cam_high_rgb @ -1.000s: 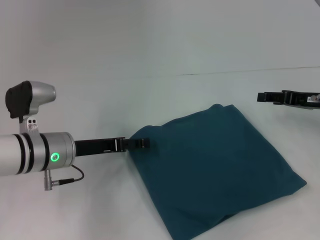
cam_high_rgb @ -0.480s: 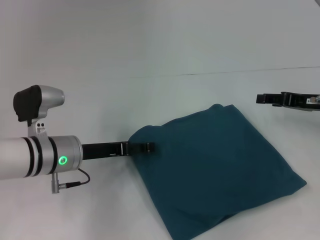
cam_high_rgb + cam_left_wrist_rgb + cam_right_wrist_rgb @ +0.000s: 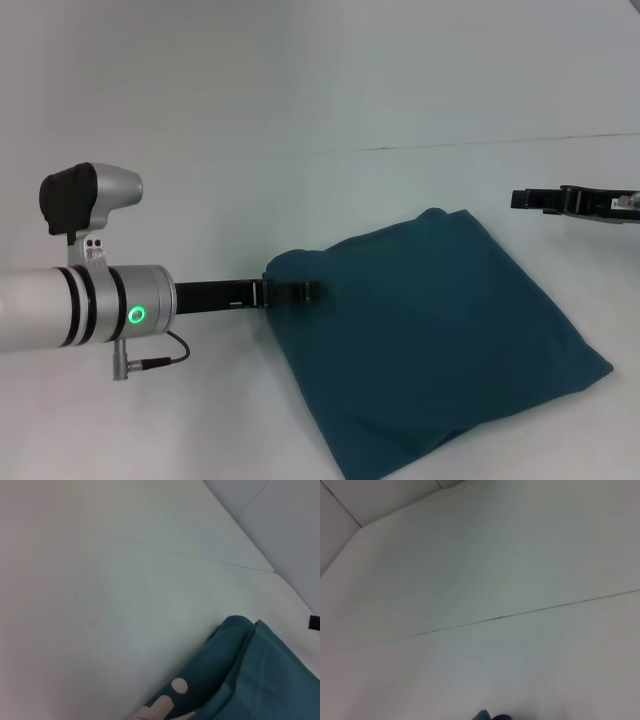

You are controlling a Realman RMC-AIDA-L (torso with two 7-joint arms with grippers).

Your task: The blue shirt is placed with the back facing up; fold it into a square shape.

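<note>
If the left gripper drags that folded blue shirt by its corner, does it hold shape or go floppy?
Likely floppy: the blue shirt is soft cloth, and its far-left corner lies loose under the open left gripper. The stacked layers would probably shear apart rather than move together. It looks light, so it should slide easily on the smooth white table. The right gripper is parked away from it.

The white table [image 3: 200, 420] carries the folded blue shirt [image 3: 440, 340].

Left pincer [image 3: 300, 292] reaches forward; right pincer [image 3: 525, 200] hangs apart.
</note>
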